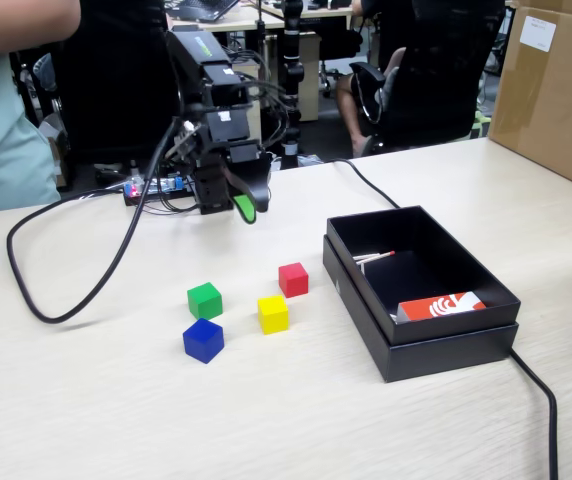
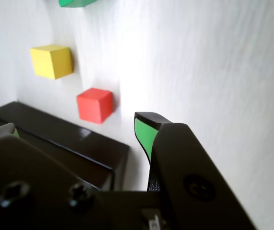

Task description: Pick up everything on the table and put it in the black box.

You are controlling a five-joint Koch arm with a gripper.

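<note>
Currently 4 cubes (image 1: pixel 241 307) lie on the table (image 1: pixel 116 410); claw (image 1: pixel 249 203) hovers empty.

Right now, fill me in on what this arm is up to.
The gripper hangs above the table behind four cubes and holds nothing. The red cube, yellow cube, green cube and blue cube all sit on the wood, none yet in the black box to their right in the fixed view. The box already holds a red-and-white card. No cube has been picked.
</note>
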